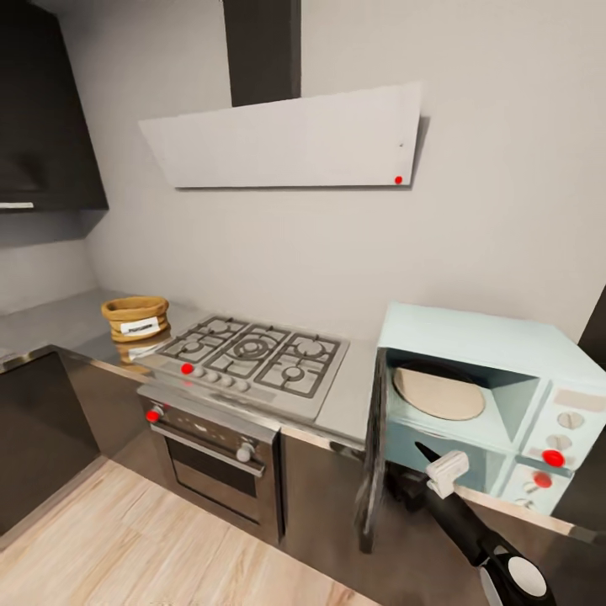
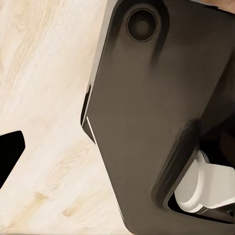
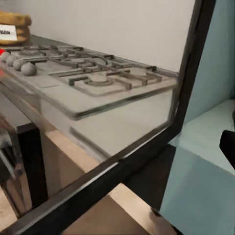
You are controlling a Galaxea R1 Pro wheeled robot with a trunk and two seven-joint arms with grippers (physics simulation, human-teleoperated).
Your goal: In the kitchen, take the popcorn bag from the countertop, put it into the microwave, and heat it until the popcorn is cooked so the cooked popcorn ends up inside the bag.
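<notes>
While the microwave (image 1: pixel 488 396) stands with its door (image 1: pixel 373 454) swung wide and its turntable bare, the popcorn bag (image 1: pixel 135 318) sits untouched on the grey table (image 1: pixel 50 324) at the far side of the gas hob (image 1: pixel 252 353), close beside it. I judge only the opening step done; fetching, loading, shutting and heating remain. My right gripper (image 1: pixel 444 473) hangs just before the open cavity, and I cannot tell whether its fingers are apart. My left fingers I cannot judge either.

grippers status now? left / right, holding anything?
Left gripper: cannot be told from these pictures.
Right gripper: by the open microwave door; open or shut cannot be told.
</notes>
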